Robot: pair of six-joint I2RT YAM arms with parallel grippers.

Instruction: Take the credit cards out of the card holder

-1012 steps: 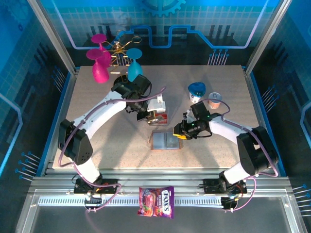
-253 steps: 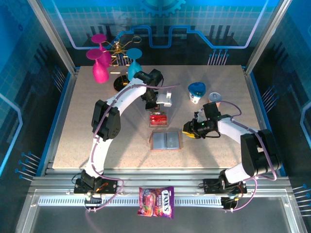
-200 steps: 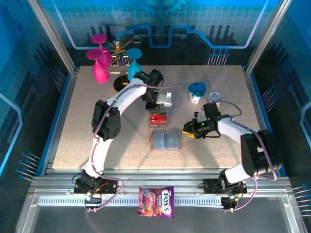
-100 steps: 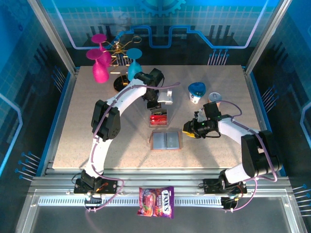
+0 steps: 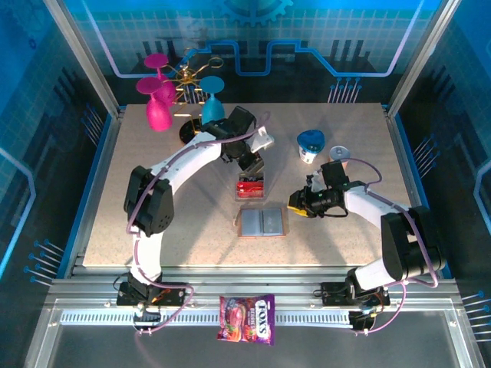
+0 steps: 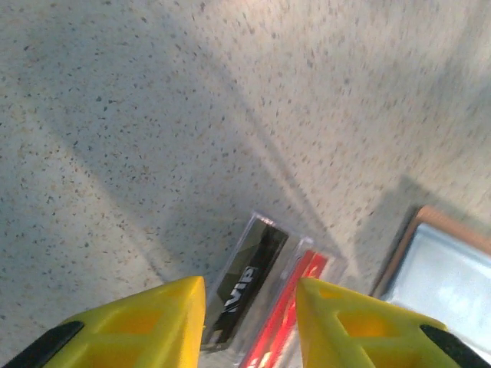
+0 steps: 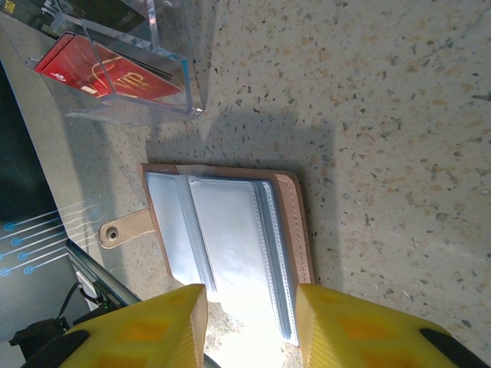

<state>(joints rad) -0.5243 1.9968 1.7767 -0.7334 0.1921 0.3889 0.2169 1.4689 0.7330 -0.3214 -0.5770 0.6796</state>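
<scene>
Above the worktop [image 5: 192, 241], my left hand [image 6: 249, 300] hangs spread and empty over the credit cards [image 6: 291, 310] in a clear tray [image 7: 180, 84]; its wrist view reads "VIP" on a black one. My right hand [image 7: 249, 307], also spread and empty, faces the card holder [image 7: 230, 230]. It lies open just nearer than the tray, long axis crosswise, snap tab leftward. Its pockets look empty, though glare blurs them.

Speckled beige table top [image 5: 345, 238], enclosed at the back by translucent blue wall panels [image 5: 330, 31] printed with a pale grid and circuit-line pattern and held between slanted aluminium frame posts [image 5: 83, 57]. A slotted aluminium rail [image 5: 430, 291] runs along the near edge. Overhead light casts soft shadows on the surface.
</scene>
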